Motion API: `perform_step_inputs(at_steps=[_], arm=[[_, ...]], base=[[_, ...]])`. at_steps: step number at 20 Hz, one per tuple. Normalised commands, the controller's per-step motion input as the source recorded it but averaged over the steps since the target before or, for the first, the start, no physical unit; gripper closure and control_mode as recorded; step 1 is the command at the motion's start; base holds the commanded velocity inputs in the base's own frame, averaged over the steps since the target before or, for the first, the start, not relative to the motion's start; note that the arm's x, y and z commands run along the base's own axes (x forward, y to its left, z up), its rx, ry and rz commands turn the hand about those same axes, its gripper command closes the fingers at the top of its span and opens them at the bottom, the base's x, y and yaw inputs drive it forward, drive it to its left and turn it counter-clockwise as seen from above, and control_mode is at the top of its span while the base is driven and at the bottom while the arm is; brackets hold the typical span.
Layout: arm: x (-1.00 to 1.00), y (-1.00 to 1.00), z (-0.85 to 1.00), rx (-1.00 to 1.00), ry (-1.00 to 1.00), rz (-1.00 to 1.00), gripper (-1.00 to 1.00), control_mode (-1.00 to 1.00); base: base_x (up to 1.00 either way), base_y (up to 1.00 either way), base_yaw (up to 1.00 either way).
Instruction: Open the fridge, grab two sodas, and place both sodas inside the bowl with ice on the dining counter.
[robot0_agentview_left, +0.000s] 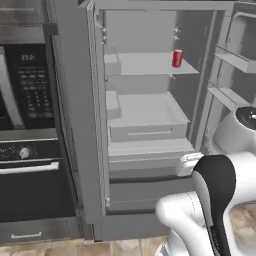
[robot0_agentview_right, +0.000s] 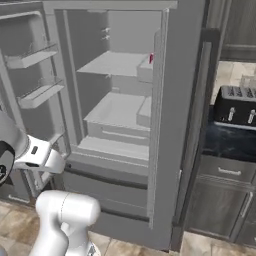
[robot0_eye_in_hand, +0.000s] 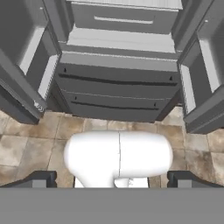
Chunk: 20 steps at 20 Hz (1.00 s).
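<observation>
The gripper (robot0_eye_in_hand: 112, 179) is spread wide with nothing between its tips, pointing down at the floor just in front of the fridge (robot0_agentview_left: 150, 125). The fridge doors stand open, so the first step looks done. The red soda can (robot0_agentview_left: 177, 58) sits on the upper shelf inside; it remains to be fetched and carried to the bowl.

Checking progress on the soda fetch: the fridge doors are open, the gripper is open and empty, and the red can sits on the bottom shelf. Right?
Not quite. The red can stands on the upper shelf of the fridge, as the left base view shows. The doors are open, and the gripper is open and empty in the hand view.
</observation>
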Motion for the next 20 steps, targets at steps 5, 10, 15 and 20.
perform_step_inputs(at_steps=[5,10,15,20], arm=[[0.0,0.0,0.0,0.0,0.0,0.0,-1.0,1.0],[0.0,0.0,0.0,0.0,0.0,0.0,-1.0,1.0],[0.0,0.0,0.0,0.0,0.0,0.0,-1.0,1.0],[0.0,0.0,0.0,0.0,0.0,0.0,-1.0,1.0]], base=[[0.52,0.25,-0.35],[0.52,0.12,-0.27],[0.54,0.03,-0.17],[0.55,0.11,-0.17]])
